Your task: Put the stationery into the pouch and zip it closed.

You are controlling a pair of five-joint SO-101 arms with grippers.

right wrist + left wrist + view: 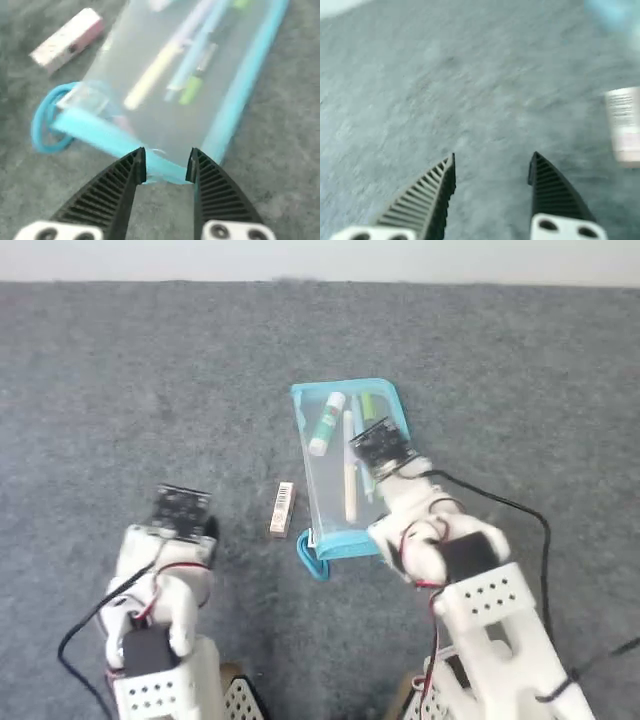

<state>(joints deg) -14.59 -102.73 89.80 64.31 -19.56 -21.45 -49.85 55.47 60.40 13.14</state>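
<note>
A clear pouch (345,465) with blue edges lies mid-table, holding a glue stick (326,423), pens and a pencil. Its blue loop (312,562) sticks out at the near end. A small eraser (282,509) lies on the carpet just left of the pouch. My right gripper (166,164) is open at the pouch's near short edge (125,142), with its fingertips in the air above the blue rim. In the high view the right arm (400,510) covers that corner. My left gripper (493,162) is open over bare carpet, with the eraser (625,125) ahead to one side.
Grey carpet (150,370) covers the whole table. The left arm (165,580) stands at the near left, apart from the pouch. A black cable (520,515) trails from the right arm.
</note>
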